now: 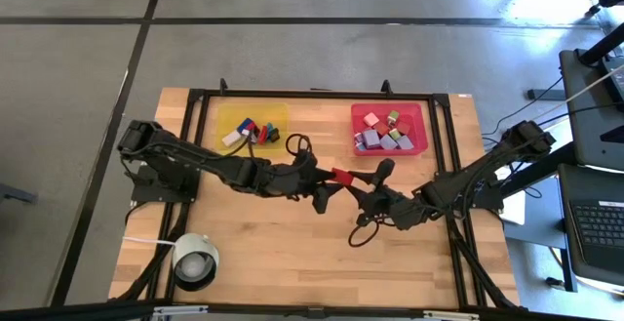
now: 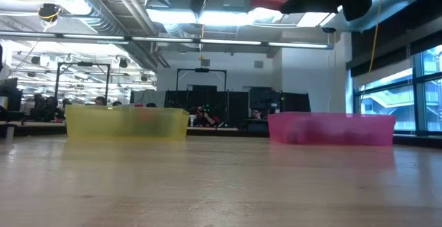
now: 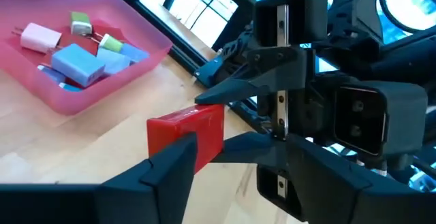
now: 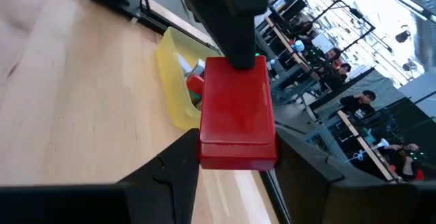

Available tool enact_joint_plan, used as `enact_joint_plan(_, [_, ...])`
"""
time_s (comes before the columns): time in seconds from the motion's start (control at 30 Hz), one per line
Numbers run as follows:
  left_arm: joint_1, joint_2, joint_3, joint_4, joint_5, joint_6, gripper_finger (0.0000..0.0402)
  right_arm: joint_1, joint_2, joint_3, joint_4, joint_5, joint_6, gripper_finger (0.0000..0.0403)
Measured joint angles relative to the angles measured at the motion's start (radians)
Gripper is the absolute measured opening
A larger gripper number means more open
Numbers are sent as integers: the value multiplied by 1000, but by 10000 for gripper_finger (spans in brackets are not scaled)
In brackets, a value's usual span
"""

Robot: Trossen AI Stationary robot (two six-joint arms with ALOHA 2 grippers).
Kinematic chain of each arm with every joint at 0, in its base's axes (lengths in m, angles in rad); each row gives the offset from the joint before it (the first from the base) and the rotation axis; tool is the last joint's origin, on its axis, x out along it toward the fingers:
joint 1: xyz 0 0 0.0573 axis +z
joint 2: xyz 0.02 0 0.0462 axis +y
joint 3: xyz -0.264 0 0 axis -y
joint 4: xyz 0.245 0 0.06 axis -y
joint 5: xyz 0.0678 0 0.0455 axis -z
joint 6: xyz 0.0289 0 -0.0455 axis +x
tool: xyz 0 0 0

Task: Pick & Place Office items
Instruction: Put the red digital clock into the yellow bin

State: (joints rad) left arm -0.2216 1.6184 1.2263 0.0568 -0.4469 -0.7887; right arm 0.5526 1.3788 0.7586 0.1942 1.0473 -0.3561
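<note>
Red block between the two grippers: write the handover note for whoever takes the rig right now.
Left gripper: mid-table, above the surface, part open around the red block, not yet closed on it.
Right gripper: facing it, holding the same block. A hand-off appears under way.
Yellow tray: holds several small items, red, blue, white among them.
Red tray: holds lilac, pink, green and red pieces.
White cylinder: near table corner, untouched.
Done: most items already lie in trays.
Left: finish the transfer and place the red block; the yellow tray seems the likely target.
</note>
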Motion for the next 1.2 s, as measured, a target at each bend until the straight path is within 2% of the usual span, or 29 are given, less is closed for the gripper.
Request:
enact_joint_plan(0.07, [1, 0, 0, -8, 10, 0, 211, 0, 0, 0, 2, 4, 0, 166])
enact_joint_plan(0.17, [-2, 0, 0, -20, 97, -3, 198, 1, 0, 1, 8, 9, 0, 166])
enact_joint_plan(0.3, [-9, -2, 0, -18, 211, -12, 195, 1, 0, 1, 7, 36, 0, 166])
enact_joint_plan(0.37, [-14, -2, 0, -25, 234, -15, 198, 1, 0, 1, 7, 45, 0, 166])
enact_joint_plan(0.5, [-12, -3, 0, -98, 234, -35, 204, 1, 0, 1, 9, 40, 4, 166])
enact_joint_plan(0.6, [-11, -3, 0, -128, 183, -35, 205, 2, 0, 1, 37, 24, 8, 166])
enact_joint_plan(0.77, [-7, -3, 0, -113, 68, -2, 205, 4, -1, 1, 79, -114, 45, 166])
enact_joint_plan(0.97, [-2, -4, 0, -60, 77, 34, 200, 4, -1, 1, 76, -125, 84, 166])
enact_joint_plan(1.2, [-3, -4, 0, -63, 84, 26, 164, 5, -1, 1, 76, -125, 83, 166])
